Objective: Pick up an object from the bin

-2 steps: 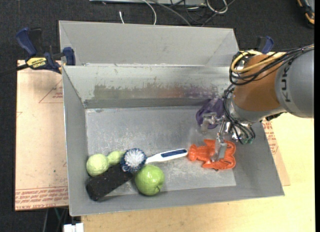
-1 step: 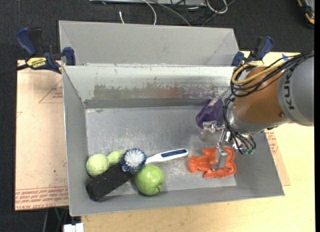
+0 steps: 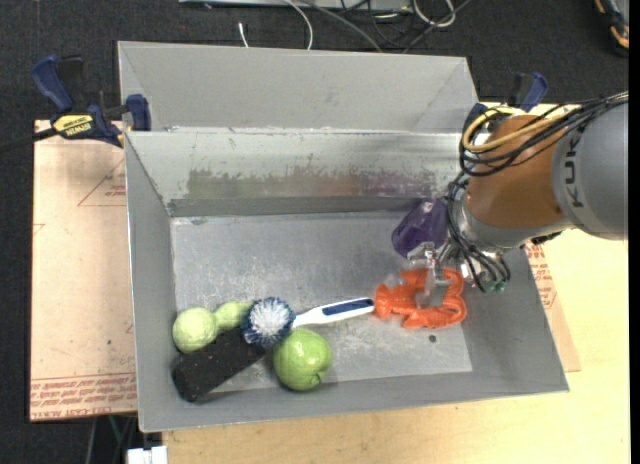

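Observation:
My gripper is down at the bin's right side, its fingers reaching into an orange floppy toy that lies on the floor there. A purple thing sits just behind the gripper, against the back right of the bin. A brush with a white and blue handle and a blue-white bristle head lies left of the orange toy. The fingers are partly hidden by the wrist.
At the front left lie a green apple, a light green pear-like fruit and a black block, close together. The arm and its cables hang over the bin's right wall.

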`<action>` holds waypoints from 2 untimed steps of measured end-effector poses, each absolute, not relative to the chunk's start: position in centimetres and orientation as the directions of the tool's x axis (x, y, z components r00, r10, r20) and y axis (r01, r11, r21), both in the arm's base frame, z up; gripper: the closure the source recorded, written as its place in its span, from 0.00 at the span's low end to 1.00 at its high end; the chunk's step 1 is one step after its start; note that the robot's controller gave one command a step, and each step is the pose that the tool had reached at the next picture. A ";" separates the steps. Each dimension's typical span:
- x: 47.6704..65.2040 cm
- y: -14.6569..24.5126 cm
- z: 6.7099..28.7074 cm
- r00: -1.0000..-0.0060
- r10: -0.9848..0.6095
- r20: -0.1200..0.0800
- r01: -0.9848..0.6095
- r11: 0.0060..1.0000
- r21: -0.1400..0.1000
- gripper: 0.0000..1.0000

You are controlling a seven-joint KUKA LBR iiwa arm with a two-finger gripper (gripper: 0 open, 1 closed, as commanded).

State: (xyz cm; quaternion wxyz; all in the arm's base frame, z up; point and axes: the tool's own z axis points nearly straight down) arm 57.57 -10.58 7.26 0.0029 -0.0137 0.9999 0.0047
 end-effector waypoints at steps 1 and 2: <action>57.6 -10.6 7.3 -1.000 -0.027 -0.006 -0.028 1.000 0.009 1.00; 57.3 -10.5 11.6 -1.000 -0.028 0.002 -0.028 1.000 0.012 1.00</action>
